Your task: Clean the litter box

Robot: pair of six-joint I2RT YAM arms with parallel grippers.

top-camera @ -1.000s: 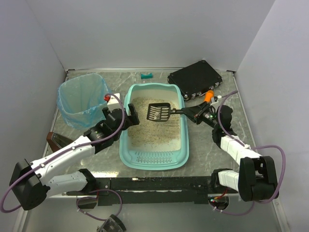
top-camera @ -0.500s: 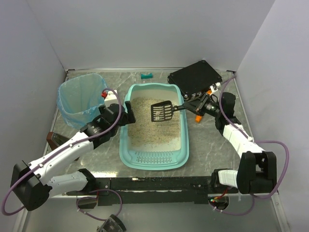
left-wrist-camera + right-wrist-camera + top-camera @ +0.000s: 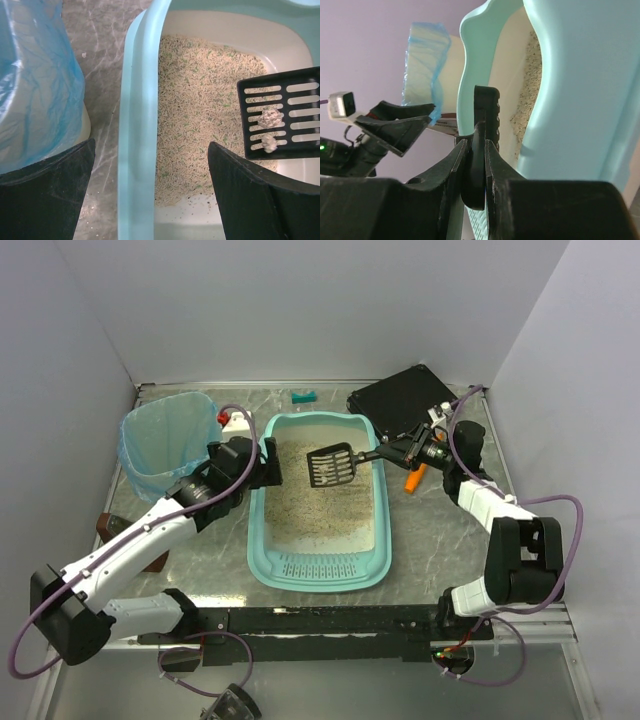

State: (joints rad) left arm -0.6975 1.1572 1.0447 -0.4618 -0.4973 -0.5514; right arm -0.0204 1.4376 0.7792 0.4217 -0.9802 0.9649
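The teal litter box [image 3: 262, 532] with beige litter lies mid-table. My right gripper [image 3: 392, 455] is shut on the handle of a black slotted scoop [image 3: 330, 467], held level over the litter at the far end. The left wrist view shows two grey clumps [image 3: 268, 130] on the scoop [image 3: 285, 117]. My left gripper [image 3: 268, 466] is open, its jaws standing on either side of the box's left rim [image 3: 137, 125] without gripping it. In the right wrist view the gripper [image 3: 475, 150] clamps the scoop [image 3: 485, 107] edge-on beside the box [image 3: 580, 75].
A white bin with a blue bag [image 3: 170, 445] stands left of the box, close to my left gripper. A black case [image 3: 403, 400] lies at the back right. An orange object [image 3: 414, 478] lies under my right arm. A small teal piece [image 3: 304, 397] sits at the back.
My left gripper has barely moved, staying at the box's left rim. My right wrist has swung toward the back; the scoop has stayed over the litter, shifting only slightly.
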